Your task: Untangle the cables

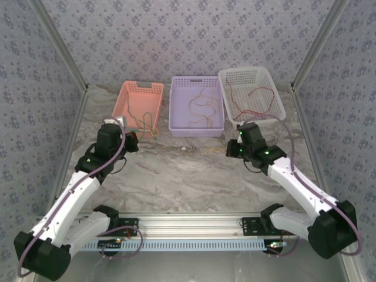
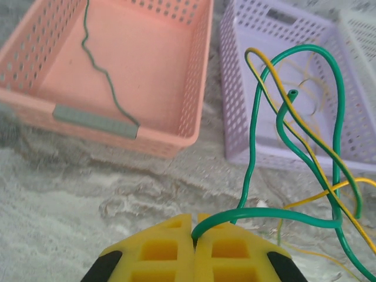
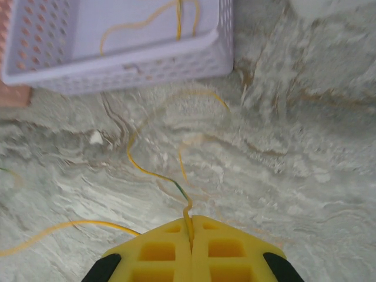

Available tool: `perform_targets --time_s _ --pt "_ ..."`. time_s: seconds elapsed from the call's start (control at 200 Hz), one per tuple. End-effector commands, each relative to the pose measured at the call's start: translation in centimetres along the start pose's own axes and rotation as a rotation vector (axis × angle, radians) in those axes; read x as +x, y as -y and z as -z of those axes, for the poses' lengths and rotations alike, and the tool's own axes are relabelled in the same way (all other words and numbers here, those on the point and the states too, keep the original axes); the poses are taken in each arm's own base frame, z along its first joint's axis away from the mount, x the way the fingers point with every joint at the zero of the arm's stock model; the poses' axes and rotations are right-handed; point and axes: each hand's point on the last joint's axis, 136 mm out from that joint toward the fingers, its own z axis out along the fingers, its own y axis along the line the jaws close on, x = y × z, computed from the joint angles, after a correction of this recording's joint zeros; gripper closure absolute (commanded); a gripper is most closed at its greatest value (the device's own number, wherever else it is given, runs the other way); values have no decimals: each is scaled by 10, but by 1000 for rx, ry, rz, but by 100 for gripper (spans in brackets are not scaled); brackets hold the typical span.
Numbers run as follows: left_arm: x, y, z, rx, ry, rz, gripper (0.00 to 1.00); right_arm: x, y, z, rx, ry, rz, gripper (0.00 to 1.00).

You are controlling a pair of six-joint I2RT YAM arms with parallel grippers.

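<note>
Both clamped: left fingers (image 2: 158,254) green cable (image 2: 254,147), right fingers (image 3: 157,252) yellow cable (image 3: 150,170), cropped at edge.

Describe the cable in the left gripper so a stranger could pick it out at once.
Start at the pink basket, back left on the table. Before it, the left gripper pinches a bright green cable looping upward, twined with a yellow cable; the duller green cable in the basket lies flat.
</note>
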Motion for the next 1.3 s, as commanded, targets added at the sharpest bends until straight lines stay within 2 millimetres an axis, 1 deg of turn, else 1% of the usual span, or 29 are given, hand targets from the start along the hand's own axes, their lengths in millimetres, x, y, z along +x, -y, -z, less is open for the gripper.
perform_targets --time_s 0.0,0.085,0.165,0.24,0.29,0.38,0.435,0.505,0.57,0.62,0.695,0.755,0.804,0.839,0.924,1.004,1.114,1.144,1.164,1.199,1.299 --pt "-31 17 17 52 83 -44 100 16 14 -18 82 -24 -10 100" --pt "-44 20 24 42 109 -52 100 29 29 -26 149 -58 -5 100" --pt "-52 19 28 21 122 -49 100 34 41 -28 200 -65 -2 100" --pt "-55 14 31 -11 126 -42 100 35 50 -27 237 -65 -5 100" --pt "-55 14 32 -9 132 -42 100 35 56 -26 265 -65 -2 100" --pt "-57 22 36 44 146 -41 100 38 63 -27 291 -82 -2 100" --pt "-57 33 38 107 146 -51 100 37 55 -27 250 -85 15 89" --pt "-54 48 38 181 128 -70 100 32 27 -20 131 -43 70 77" --pt "-50 56 36 215 115 -91 100 23 -2 -4 25 29 132 69" --pt "-48 59 34 221 104 -96 100 15 -27 13 -63 86 183 66" --pt "-46 62 30 230 93 -97 100 5 -52 35 -157 143 220 64" --pt "-43 66 27 242 87 -99 100 -2 -70 49 -230 169 244 62" --pt "-43 69 25 249 87 -100 100 -7 -81 55 -275 181 253 59" --pt "-42 70 22 250 83 -97 100 -10 -94 59 -321 188 271 58" --pt "-41 77 19 264 80 -95 100 -12 -128 61 -425 194 352 55" --pt "-40 83 15 277 76 -93 100 -11 -167 59 -561 216 406 50" --pt "-39 89 12 279 66 -92 100 -11 -211 54 -729 256 461 47" --pt "-39 89 11 278 63 -91 100 -11 -219 53 -753 266 479 45" --pt "-39 90 11 277 62 -89 100 -13 -227 55 -773 280 492 44" --pt "-39 91 10 280 58 -88 100 -12 -236 50 -786 282 513 43" --pt "-38 94 8 282 50 -88 100 -14 -249 35 -776 292 540 41"
